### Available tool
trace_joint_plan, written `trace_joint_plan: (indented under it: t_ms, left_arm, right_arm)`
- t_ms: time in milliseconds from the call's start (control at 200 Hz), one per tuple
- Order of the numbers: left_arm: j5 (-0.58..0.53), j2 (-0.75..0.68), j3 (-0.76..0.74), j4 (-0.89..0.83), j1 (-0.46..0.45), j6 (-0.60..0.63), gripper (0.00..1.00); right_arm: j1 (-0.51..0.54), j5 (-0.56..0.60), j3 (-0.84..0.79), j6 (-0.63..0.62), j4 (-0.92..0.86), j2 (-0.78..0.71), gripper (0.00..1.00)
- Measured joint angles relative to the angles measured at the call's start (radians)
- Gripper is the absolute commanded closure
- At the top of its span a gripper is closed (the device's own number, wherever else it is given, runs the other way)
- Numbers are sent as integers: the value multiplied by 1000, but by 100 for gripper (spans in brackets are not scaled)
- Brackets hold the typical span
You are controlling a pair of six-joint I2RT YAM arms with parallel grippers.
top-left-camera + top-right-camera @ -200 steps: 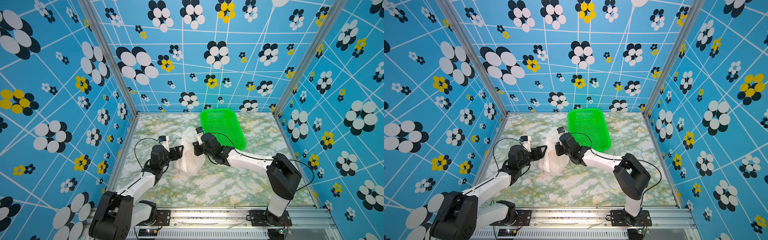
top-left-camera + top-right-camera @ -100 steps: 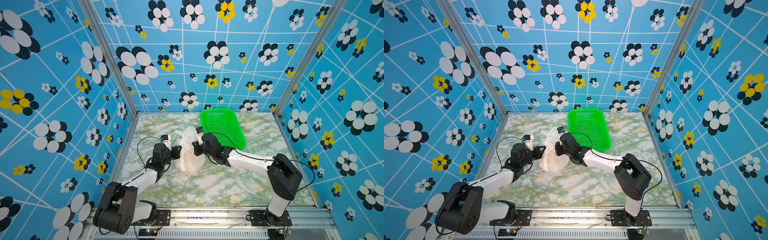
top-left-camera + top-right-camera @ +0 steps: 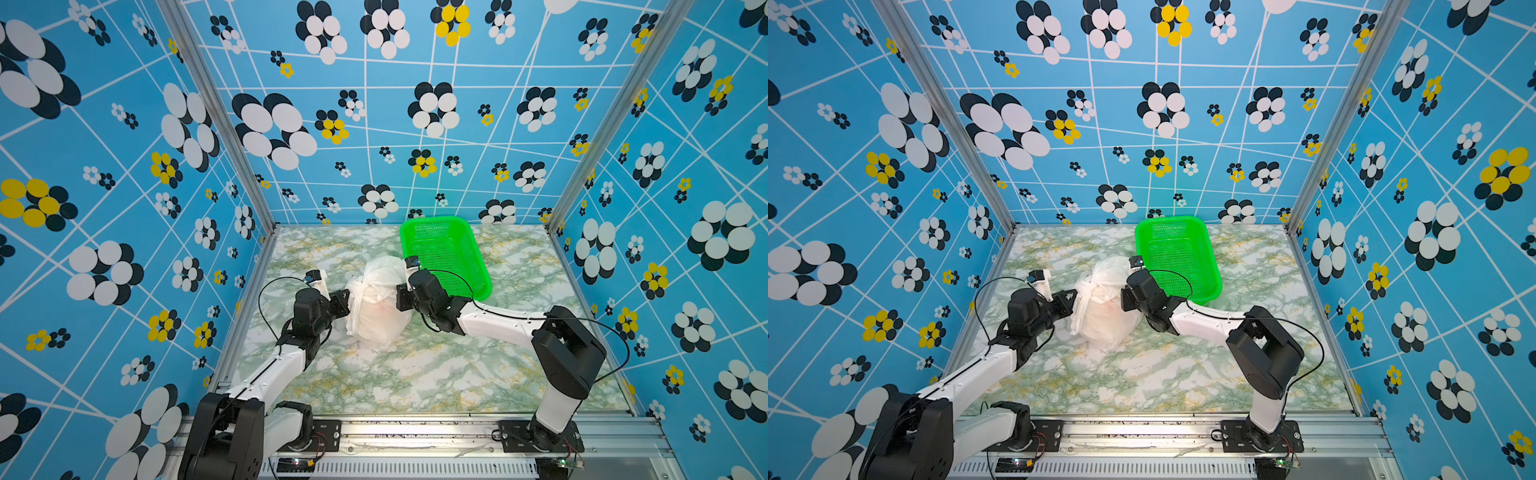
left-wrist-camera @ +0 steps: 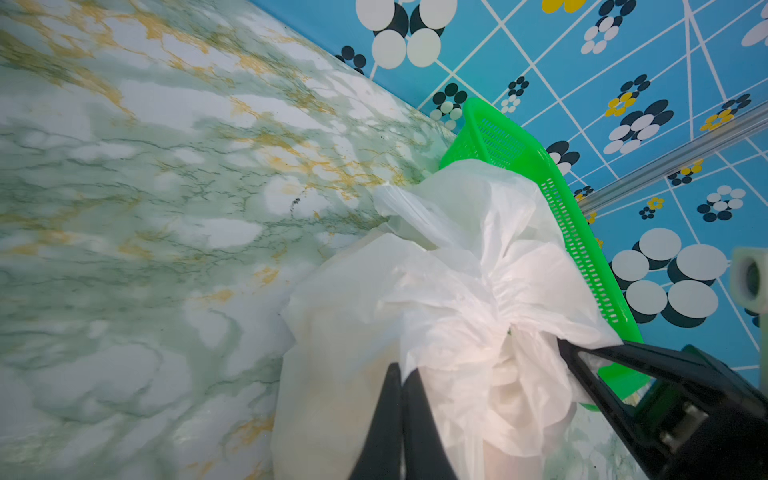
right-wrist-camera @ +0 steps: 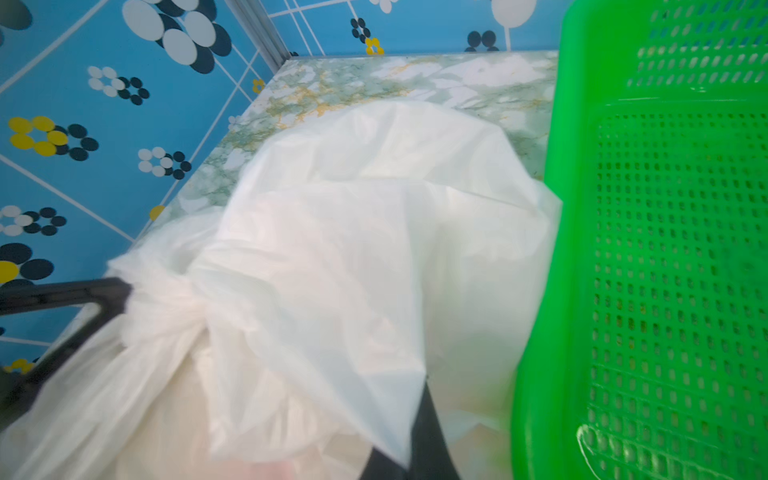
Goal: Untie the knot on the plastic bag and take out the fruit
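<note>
The white plastic bag (image 3: 376, 316) (image 3: 1106, 320) lies on the marbled table between both arms. Its knot (image 4: 498, 322) (image 5: 178, 307) is a bunch of twisted film at the top. My left gripper (image 3: 346, 297) (image 3: 1072, 297) (image 4: 401, 371) is shut on a fold of bag film beside the knot. From the other side, my right gripper (image 3: 400, 297) (image 3: 1124, 299) (image 5: 420, 395) is shut on a sheet of the bag's film. The fruit is hidden inside the bag; only a faint pinkish tint shows through the film.
A green mesh basket (image 3: 432, 220) (image 3: 1169, 219) (image 5: 536, 332) stands just behind and right of the bag, holding nothing that I can see. Blue flowered walls close in the table on three sides. A metal rail (image 3: 415, 432) runs along the front edge.
My left gripper was open beside the bag and has shut on the film near the knot. The right gripper has kept its hold and moved a little to the right.
</note>
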Motion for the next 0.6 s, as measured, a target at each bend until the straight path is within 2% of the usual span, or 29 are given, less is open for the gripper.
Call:
trace_joint_plan:
  t_ms: [70,100,200,285,355,425,600]
  left_arm:
    - [2,-29,-14,-17,28,0,100]
    - [4,-41,-21,-23,38,0,100]
    - [11,-72,-27,-39,47,12,100]
    - [20,-85,-27,-39,42,23,100]
    - [21,-88,-27,-40,27,32,100]
    - [21,-89,-27,-40,10,42,100]
    - [21,-89,-27,-48,2,54,100]
  right_arm:
    - [-14,2,-23,13,14,-6,99]
    - [-17,1,-31,14,18,-10,91]
    - [-17,-10,-37,-9,26,-26,51]
    - [-16,-14,-32,-56,19,-47,30]
    - [-12,-16,2,-91,-18,-58,16]
    - [-10,-16,75,-126,-81,-58,10]
    - [-7,-51,371,-176,-230,1,8]
